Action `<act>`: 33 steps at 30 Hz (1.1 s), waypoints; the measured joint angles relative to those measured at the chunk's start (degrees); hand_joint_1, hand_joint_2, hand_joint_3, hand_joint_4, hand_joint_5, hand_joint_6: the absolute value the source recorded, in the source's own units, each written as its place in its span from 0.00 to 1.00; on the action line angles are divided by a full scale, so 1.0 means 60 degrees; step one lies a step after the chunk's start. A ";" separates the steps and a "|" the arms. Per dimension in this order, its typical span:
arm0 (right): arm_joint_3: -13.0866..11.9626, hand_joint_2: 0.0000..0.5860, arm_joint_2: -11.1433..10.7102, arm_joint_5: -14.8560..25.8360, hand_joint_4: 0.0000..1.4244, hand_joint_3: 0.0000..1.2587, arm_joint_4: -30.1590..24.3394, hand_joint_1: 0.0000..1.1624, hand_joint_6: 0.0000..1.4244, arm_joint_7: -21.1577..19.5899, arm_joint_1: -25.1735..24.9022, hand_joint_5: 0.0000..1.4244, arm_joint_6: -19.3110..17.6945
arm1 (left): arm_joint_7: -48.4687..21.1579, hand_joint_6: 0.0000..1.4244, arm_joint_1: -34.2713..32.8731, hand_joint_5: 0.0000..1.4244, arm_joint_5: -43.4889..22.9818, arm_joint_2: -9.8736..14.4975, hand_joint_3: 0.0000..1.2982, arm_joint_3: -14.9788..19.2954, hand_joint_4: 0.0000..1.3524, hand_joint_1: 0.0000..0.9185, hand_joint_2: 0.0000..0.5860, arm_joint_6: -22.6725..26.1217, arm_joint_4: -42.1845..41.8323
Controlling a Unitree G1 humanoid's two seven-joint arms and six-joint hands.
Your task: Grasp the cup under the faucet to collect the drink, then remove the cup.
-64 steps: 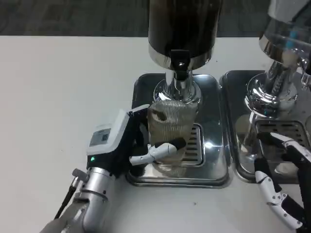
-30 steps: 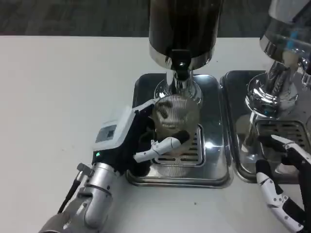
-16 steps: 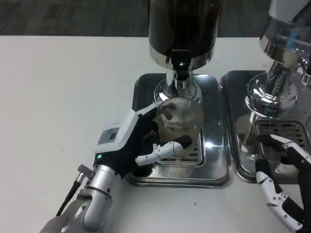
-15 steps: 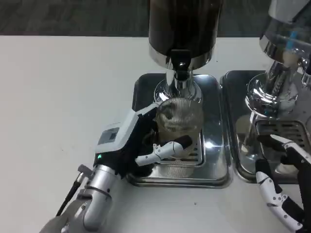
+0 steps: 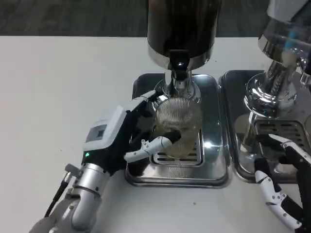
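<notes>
Your left hand (image 5: 129, 138) has let go of the ribbed clear cup (image 5: 178, 124) at the centre of the frame, fingers (image 5: 148, 146) open at its left side. The cup stands upright, directly below the black faucet (image 5: 179, 64) of the dark dispenser (image 5: 181, 29) at top centre. It is over the slotted grille (image 5: 187, 155) of the steel drip tray (image 5: 218, 165).

The tray's raised rim runs just under your wrist on the left and along the lower edge. Bare white table (image 5: 58, 97) spreads across the whole left half of the frame and along the bottom, giving free room there. Above the cup, the faucet and the dispenser's chrome stem crowd in close. To the right, a second drip tray (image 5: 233, 92) lies just beside the first, carrying a chrome dispenser (image 5: 279, 73) at upper right.

Your right hand (image 5: 284, 187) rests at lower right over that second tray's near edge, fingers spread, holding nothing.
</notes>
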 measured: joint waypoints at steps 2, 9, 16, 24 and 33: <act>0.0001 0.73 0.0000 0.0028 0.24 0.30 0.0079 0.30 0.30 0.0008 -0.0054 0.22 -0.0001 | -0.0014 0.29 0.0100 0.29 -0.0115 0.0133 0.17 0.0128 0.16 0.02 0.11 -0.0014 -0.0279; 0.0002 0.73 0.0009 0.0135 0.24 0.30 0.0177 0.30 0.30 0.0013 -0.0139 0.22 -0.0009 | -0.0255 0.29 0.0743 0.29 -0.0357 0.0669 0.17 0.0532 0.17 0.02 0.11 -0.0148 -0.1277; 0.0025 0.74 0.0086 0.0139 0.24 0.30 0.0171 0.30 0.30 -0.0013 -0.0272 0.22 -0.0015 | -0.0655 0.30 0.1606 0.26 -0.0870 0.1637 0.20 0.1518 0.20 0.00 0.14 -0.0314 -0.2453; 0.0112 0.75 0.0345 -0.0159 0.25 0.30 0.0236 0.30 0.30 -0.0262 -0.0459 0.22 -0.0014 | -0.2199 0.26 0.1986 0.24 -0.2947 0.2796 0.25 0.3092 0.22 0.00 0.19 -0.1192 -0.2935; 0.0256 0.74 0.0415 -0.0209 0.25 0.30 0.0627 0.31 0.30 -0.0395 -0.0978 0.22 -0.0021 | -0.8178 0.20 0.1161 0.23 -0.8960 0.3126 0.24 0.4163 0.24 0.00 0.18 -0.1437 -0.3242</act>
